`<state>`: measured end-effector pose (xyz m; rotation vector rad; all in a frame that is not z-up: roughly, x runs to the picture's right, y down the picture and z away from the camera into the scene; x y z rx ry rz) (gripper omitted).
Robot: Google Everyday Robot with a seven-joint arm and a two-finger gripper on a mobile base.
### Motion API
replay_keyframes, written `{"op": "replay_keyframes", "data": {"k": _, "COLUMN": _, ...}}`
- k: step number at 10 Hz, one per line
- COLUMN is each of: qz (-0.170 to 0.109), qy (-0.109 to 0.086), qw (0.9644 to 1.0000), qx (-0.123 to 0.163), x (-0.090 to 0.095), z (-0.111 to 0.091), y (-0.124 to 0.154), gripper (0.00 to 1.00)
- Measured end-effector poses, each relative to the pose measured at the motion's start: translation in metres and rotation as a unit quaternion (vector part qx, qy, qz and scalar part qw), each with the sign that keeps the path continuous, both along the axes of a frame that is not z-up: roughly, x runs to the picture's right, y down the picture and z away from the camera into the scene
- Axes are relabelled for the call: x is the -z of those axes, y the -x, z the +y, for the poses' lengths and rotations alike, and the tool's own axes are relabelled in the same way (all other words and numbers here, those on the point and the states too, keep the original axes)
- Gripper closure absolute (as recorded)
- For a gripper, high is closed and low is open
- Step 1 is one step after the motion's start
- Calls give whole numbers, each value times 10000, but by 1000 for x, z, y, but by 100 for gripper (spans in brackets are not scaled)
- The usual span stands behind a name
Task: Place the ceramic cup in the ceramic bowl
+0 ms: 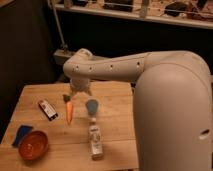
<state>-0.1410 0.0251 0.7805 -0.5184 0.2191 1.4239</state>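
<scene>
The ceramic cup, small, light blue and glossy, stands upright near the middle of the wooden table. The ceramic bowl, shallow and orange-red, sits at the table's front left corner with nothing in it. My gripper hangs from the white arm just behind and to the left of the cup, between it and an orange carrot. Its fingers are open and hold nothing. The cup is apart from the gripper.
A clear small bottle lies in front of the cup. A snack packet lies left of the carrot. A flat dark-blue piece rests beside the bowl. My large white arm body covers the right side.
</scene>
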Motion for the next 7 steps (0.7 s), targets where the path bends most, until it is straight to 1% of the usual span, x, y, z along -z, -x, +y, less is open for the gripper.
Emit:
{"op": "replay_keyframes", "data": {"k": 1, "qz": -12, "qy": 46, "qw": 10000, "qx": -13, "x": -9, "z": 4, "y": 2, "gripper": 35}}
{"op": "replay_keyframes", "data": {"k": 4, "qz": -44, "qy": 207, "qw": 9997, "qx": 75, "x": -40, "z": 24, "y": 9, "gripper": 35}}
{"op": "replay_keyframes", "data": {"k": 6, "qz": 59, "qy": 366, "qw": 9992, "qx": 171, "x": -56, "z": 41, "y": 8, "gripper": 35}}
{"op": "replay_keyframes", "data": {"k": 7, "qz": 179, "qy": 515, "qw": 9982, "qx": 250, "x": -69, "z": 56, "y": 5, "gripper": 35}}
